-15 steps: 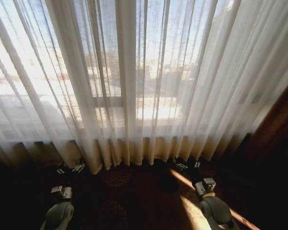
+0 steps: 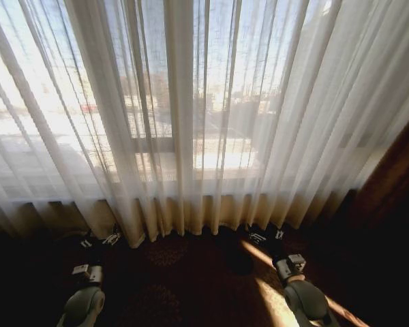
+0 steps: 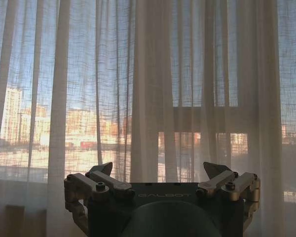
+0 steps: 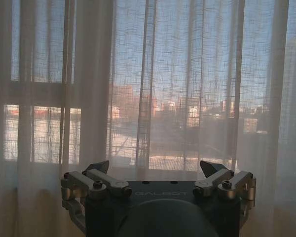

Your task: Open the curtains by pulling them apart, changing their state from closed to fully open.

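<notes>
Sheer white-cream curtains [image 2: 191, 116] are hanging closed across a bright window, covering nearly the whole width of the head view. Their long axis is running vertically, pleats falling from above the picture down to the dark patterned floor [image 2: 170, 286], where the hems are gathering in soft folds.

The head view is showing both arms low in the picture. The left claw [image 2: 100, 240] is hovering just short of the curtain hem on the left, and the right claw [image 2: 266, 236] is hovering near the hem on the right; the two are well apart, with the central pleats between them. A dark brown drape [image 2: 395, 191] is hanging at the far right edge, beside the sheer fabric. A streak of sunlight is lying on the floor by the right arm.

The wrist views are giving what the head view is not: the fingers up close. In the left wrist view, the left claw [image 3: 162, 170] is standing released, its two dark fingertips spread wide and holding nothing, with the curtains [image 3: 153, 98] hanging straight ahead of it (a thick opaque fold is sitting directly in front). In the right wrist view, the right claw [image 4: 158, 168] is likewise spread wide and empty, facing the curtains [image 4: 187, 89], through which city buildings are showing faintly.
</notes>
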`<state>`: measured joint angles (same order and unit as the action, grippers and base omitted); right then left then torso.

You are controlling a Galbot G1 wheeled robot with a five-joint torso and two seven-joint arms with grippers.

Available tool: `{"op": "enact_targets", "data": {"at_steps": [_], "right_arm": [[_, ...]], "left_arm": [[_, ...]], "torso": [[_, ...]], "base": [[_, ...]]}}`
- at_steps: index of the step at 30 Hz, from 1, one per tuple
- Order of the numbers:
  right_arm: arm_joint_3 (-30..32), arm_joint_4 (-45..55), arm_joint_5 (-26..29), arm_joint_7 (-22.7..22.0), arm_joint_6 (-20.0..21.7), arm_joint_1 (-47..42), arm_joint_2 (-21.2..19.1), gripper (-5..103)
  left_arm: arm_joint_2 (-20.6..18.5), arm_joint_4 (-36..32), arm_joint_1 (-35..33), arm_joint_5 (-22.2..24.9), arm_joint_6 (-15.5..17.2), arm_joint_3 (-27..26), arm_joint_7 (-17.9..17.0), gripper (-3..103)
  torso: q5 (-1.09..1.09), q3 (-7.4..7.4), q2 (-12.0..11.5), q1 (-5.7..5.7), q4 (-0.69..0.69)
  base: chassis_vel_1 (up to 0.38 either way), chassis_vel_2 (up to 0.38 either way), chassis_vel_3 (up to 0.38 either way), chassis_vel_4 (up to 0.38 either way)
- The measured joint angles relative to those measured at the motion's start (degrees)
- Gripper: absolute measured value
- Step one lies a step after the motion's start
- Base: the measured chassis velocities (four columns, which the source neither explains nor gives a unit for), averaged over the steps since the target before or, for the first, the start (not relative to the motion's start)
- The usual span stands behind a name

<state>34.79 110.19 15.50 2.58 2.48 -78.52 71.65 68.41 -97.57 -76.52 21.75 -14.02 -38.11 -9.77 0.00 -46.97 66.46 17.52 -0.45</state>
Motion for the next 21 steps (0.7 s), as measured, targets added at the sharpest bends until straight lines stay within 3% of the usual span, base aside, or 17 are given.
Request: {"op": "enact_targets", "data": {"at_steps": [10, 21], "right_arm": [[0.0, -0.7, 0.0, 0.2, -0.1, 0.3, -0.3, 100], [0.0, -0.2, 0.0, 1.0, -0.4, 0.0, -0.7, 100]], "left_arm": [[0.0, 0.0, 0.0, 0.0, 0.0, 0.0, 0.0, 100], [0.0, 0.0, 0.0, 0.0, 0.0, 0.0, 0.0, 100]], "torso": [[0.00, 0.00, 0.0, 0.00, -0.01], [-0.02, 0.00, 0.0, -0.01, 0.00]], "base": [[-0.100, 0.077, 0.083, -0.080], [-0.231, 0.265, 0.227, -0.258]]}}
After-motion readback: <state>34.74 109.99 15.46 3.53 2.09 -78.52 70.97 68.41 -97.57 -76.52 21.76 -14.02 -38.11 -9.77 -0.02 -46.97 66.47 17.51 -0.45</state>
